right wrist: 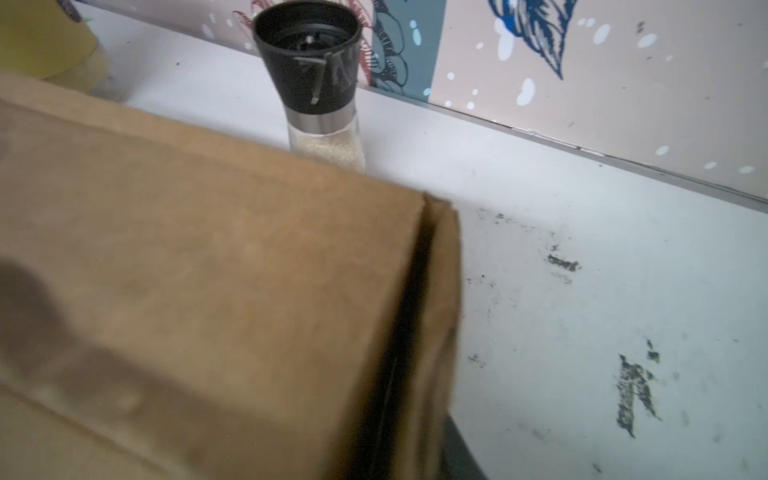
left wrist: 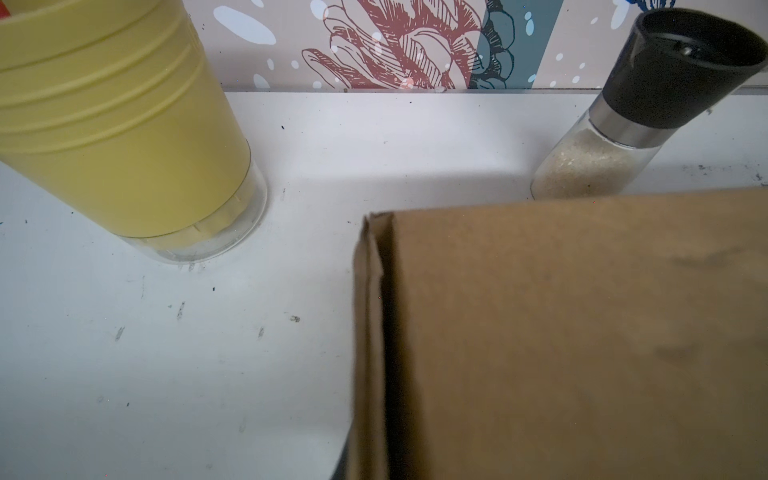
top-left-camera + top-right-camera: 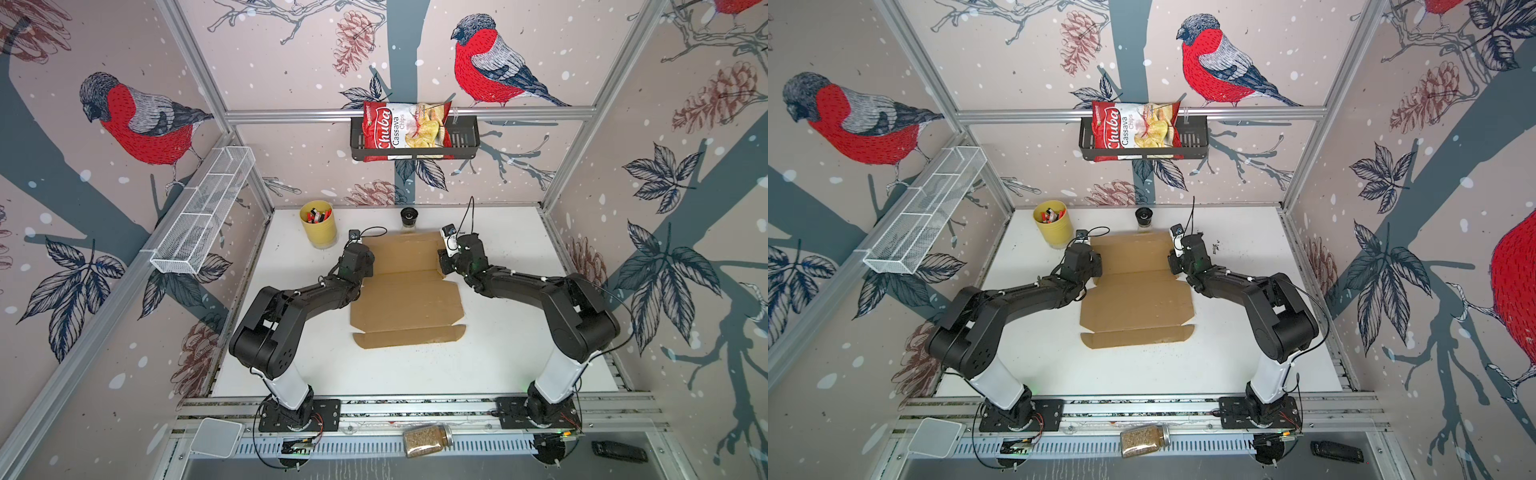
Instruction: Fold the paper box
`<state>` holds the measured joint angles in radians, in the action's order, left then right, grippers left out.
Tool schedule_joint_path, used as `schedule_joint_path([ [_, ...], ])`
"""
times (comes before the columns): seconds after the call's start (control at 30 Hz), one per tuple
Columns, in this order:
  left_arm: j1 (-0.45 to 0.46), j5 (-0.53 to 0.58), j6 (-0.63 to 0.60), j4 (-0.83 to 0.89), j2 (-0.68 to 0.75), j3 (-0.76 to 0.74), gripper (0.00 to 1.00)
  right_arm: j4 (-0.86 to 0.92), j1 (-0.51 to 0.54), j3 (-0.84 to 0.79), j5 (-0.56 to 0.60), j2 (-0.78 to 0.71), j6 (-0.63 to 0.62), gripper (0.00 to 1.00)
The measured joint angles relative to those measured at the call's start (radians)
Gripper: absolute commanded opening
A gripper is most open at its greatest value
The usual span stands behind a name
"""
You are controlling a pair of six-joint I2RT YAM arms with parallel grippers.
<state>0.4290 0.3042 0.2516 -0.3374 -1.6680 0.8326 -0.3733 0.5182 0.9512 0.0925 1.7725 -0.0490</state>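
Barely begun: paper box (image 3: 407,305) spread flat on tabletop (image 3: 519,332), only far panel and its side flaps raised; walls, lid left. Fingers of left gripper (image 3: 365,262) closed at one flap; of right gripper (image 3: 444,261), cannot tell.

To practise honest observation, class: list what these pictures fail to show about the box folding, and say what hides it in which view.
- Left end effector: grip hidden from above in both top views; the box fills the lower right of its wrist view.
- Right end effector: same; the box fills the lower left of its wrist view.
- Grinder base: behind the box in the right wrist view.
- Cup contents: too small to name in top views.
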Motion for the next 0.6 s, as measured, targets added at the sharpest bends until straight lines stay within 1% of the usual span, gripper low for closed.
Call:
schedule_joint_path([
  [0.07,0.001,-0.013,0.005,0.003,0.013,-0.01,0.0,-0.003,0.018,0.008,0.066,0.01,0.0,0.16],
  [0.2,0.004,-0.032,0.012,0.01,0.034,-0.028,0.0,-0.01,0.054,0.011,0.197,0.022,-0.003,0.1],
  [0.3,0.004,-0.044,0.021,0.012,0.041,-0.034,0.0,-0.015,0.087,0.011,0.286,0.028,0.001,0.03],
  [0.37,0.005,-0.05,0.031,0.011,0.042,-0.035,0.0,-0.015,0.105,0.01,0.332,0.031,0.005,0.02],
  [0.43,0.005,-0.05,0.032,0.008,0.043,-0.037,0.0,-0.02,0.115,0.005,0.359,0.032,0.006,0.04],
  [0.47,0.006,-0.051,0.033,0.008,0.043,-0.037,0.0,-0.023,0.116,0.0,0.362,0.032,0.02,0.08],
  [0.5,0.006,-0.05,0.033,0.007,0.043,-0.037,0.0,-0.029,0.116,-0.005,0.361,0.03,0.022,0.12],
  [0.6,0.006,-0.048,0.033,0.006,0.043,-0.037,0.0,-0.038,0.106,-0.029,0.323,0.01,0.023,0.28],
])
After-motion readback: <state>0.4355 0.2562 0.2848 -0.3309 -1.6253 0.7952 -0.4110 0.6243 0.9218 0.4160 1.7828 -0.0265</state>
